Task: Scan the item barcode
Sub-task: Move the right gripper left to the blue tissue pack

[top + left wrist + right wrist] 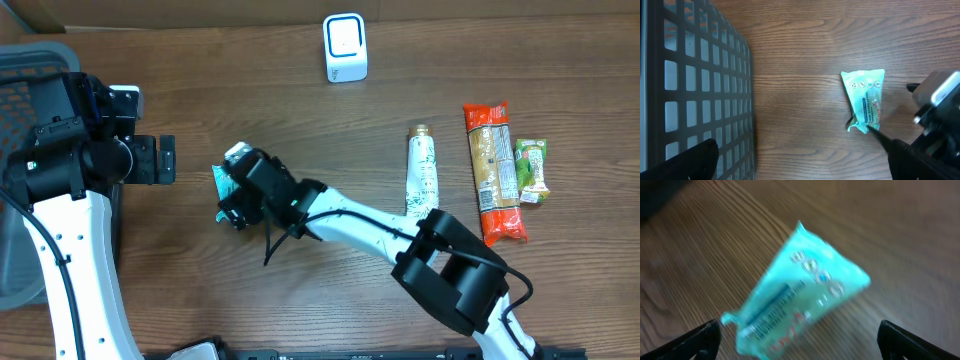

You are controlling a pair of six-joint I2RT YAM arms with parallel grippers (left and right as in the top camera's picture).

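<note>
Both grippers are standing with jaws wide apart, and neither is clamping anything. The right gripper is hovering over the left half of the desk, with its arm reaching across from the near right corner. The teal packet is lying on the wood between its spread fingers, not pinched. The left gripper is hanging near the desk's left edge, beside the grey plastic basket, and its camera is looking down on the same packet. The white scanner is standing at the middle of the far edge, well apart from the packet. Toward the right edge, a white tube, an orange snack bar and a small green packet are lying side by side.
</note>
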